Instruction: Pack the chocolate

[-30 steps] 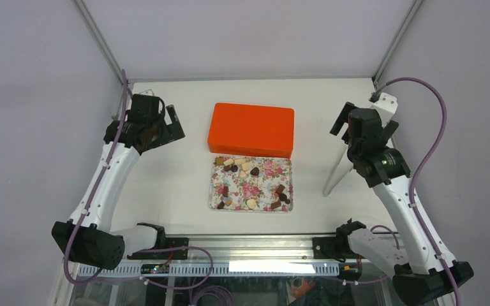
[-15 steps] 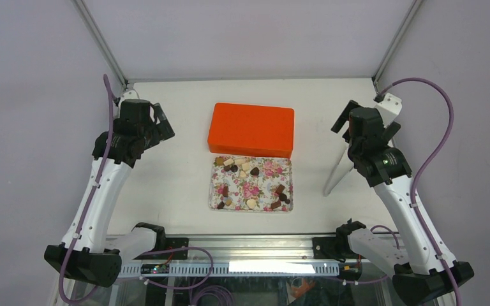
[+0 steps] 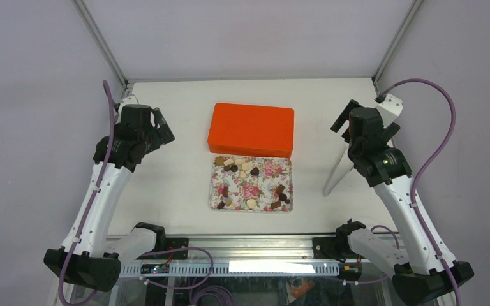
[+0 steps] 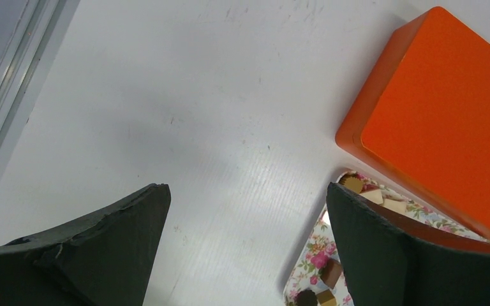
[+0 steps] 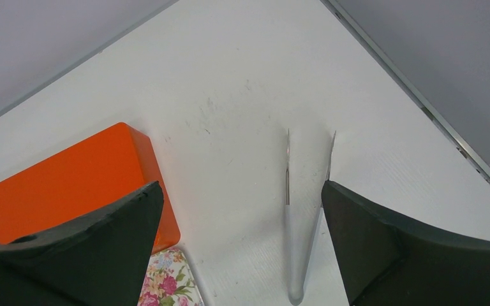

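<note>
Several small chocolate pieces [image 3: 254, 171], dark brown and tan, lie scattered on a flower-print tray [image 3: 265, 191] at the table's middle; some show in the left wrist view [image 4: 332, 272]. A closed orange box [image 3: 251, 129] sits just behind the tray, also in the left wrist view [image 4: 440, 127] and the right wrist view [image 5: 64, 185]. My left gripper [image 3: 164, 124] is open and empty, held above the table left of the box. My right gripper [image 3: 349, 121] is open and empty, above a pair of metal tongs [image 3: 335, 171].
The tongs [image 5: 296, 217] lie on the table right of the tray, tips toward the back. Metal frame posts stand at the back corners, grey walls on three sides. A metal rail runs along the near edge by the arm bases.
My left arm has shifted slightly left, away from the orange box, and has almost settled. My right arm has barely moved.
</note>
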Action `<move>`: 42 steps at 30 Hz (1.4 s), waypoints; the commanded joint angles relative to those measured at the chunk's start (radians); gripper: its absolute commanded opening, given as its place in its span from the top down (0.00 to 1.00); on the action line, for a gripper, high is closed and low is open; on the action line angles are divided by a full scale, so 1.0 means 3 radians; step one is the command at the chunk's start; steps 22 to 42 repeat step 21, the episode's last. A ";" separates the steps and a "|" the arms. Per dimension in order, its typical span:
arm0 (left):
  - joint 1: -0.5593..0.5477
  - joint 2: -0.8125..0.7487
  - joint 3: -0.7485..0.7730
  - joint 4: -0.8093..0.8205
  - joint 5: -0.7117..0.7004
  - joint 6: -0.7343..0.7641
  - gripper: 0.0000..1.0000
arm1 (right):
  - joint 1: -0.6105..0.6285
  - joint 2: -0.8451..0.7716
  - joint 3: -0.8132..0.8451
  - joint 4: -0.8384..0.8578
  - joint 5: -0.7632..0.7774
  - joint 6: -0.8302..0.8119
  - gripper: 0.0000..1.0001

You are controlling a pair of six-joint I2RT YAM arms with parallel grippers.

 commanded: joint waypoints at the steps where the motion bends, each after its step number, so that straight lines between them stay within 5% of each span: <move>1: -0.0017 -0.0131 0.0020 0.0226 -0.0077 -0.0020 0.01 | -0.0016 -0.0006 0.0028 0.0065 0.0072 0.0132 0.01; 42: -0.0017 -0.0384 -0.0130 0.0485 0.0009 0.0108 0.01 | -0.0016 -0.0062 -0.0073 0.0220 0.0081 0.0135 0.01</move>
